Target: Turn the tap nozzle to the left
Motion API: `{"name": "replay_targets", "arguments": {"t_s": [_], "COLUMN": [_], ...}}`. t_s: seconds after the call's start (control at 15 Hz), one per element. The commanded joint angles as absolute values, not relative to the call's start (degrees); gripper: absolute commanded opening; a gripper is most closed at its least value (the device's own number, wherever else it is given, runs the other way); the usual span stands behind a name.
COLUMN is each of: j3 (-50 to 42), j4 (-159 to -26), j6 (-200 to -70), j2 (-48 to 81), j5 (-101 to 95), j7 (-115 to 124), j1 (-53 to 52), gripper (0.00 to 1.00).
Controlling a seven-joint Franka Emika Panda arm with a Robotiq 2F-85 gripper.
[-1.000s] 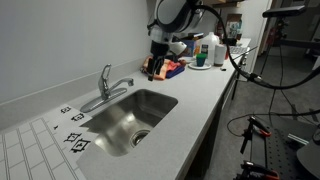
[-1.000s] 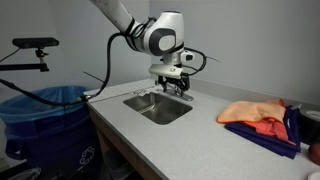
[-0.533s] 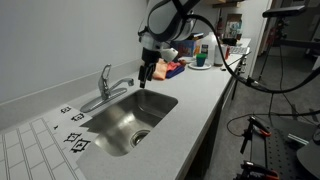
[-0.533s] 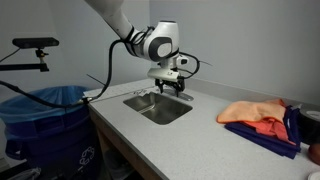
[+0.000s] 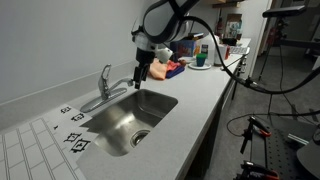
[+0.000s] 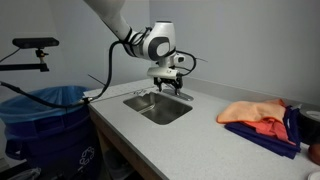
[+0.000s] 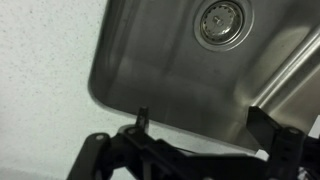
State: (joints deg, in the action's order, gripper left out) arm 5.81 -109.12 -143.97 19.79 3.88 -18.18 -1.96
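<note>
Hovering just beside the tap nozzle (image 5: 121,86) end | fingers (image 5: 140,74) spread, pinching nothing | I judged them set low there to push it left over the sink (image 5: 168,99)

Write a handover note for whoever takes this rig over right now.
The gripper is open and empty, hanging beside the free end of the tap nozzle; whether they touch cannot be told.
The nozzle reaches sideways behind the sink.
Done: approach only.
Left: press against the nozzle and swing it to the left.
</note>
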Motion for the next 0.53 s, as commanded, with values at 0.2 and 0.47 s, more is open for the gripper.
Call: {"name": "replay_targets", "arguments": {"t_s": [0.2,0.47], "j3": [7.3,8.7], "j4": [-106.0,-105.7], "j6": [-147.2,-150.0], "j2": [23.1,24.7], "j5": [2.1,2.6], "j7": [-17.7,-17.6], "j1": [-2.8,-3.3], "gripper": [1.00,1.00]}}
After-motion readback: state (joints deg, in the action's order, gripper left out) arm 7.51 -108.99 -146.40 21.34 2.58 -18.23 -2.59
